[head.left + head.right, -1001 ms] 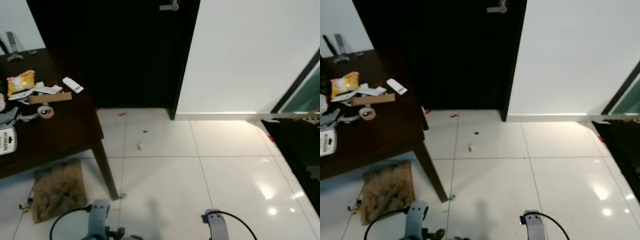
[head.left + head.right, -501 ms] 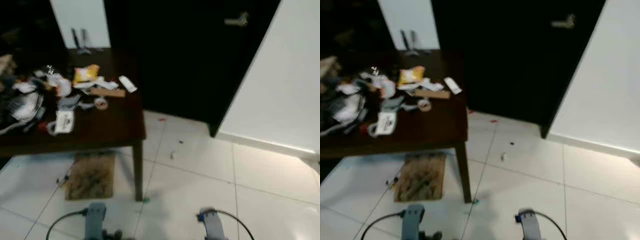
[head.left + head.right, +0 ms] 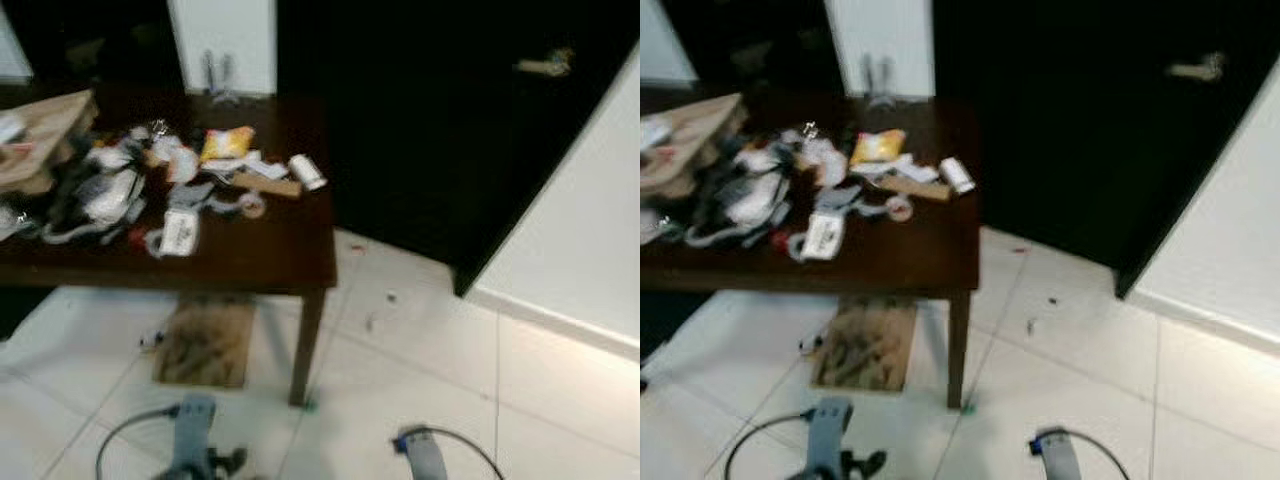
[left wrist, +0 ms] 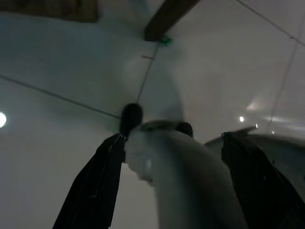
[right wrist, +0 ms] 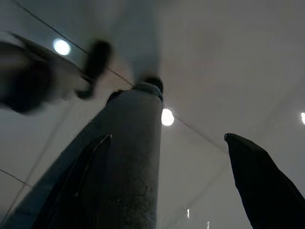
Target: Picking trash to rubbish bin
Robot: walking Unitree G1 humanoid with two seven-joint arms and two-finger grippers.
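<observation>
Trash litters a dark wooden table (image 3: pixel 290 265): a yellow snack packet (image 3: pixel 227 143), a white tube (image 3: pixel 307 171), a tape roll (image 3: pixel 252 205), a white labelled packet (image 3: pixel 180 232) and a brown cardboard tray (image 3: pixel 45 135). Small scraps (image 3: pixel 369 323) lie on the white tiles near the table's leg, and a green bit (image 3: pixel 310 405) sits at its foot. Both arms hang low at the picture's lower edge, left arm (image 3: pixel 195 440) and right arm (image 3: pixel 425 460). My left gripper (image 4: pixel 175 138) is open over the floor, holding nothing. My right gripper (image 5: pixel 169 138) is also open and holds nothing.
A dark door (image 3: pixel 450 130) stands behind the table, with a white wall (image 3: pixel 590 230) to its right. An open cardboard box with brown pieces in it lies on the floor under the table. Glossy white tiles (image 3: pixel 420 380) spread out ahead and to the right. The picture is blurred.
The whole picture has swung: the camera turned left, bringing the cluttered table toward the centre and pushing the door and wall to the right. Both arms still hang low.
</observation>
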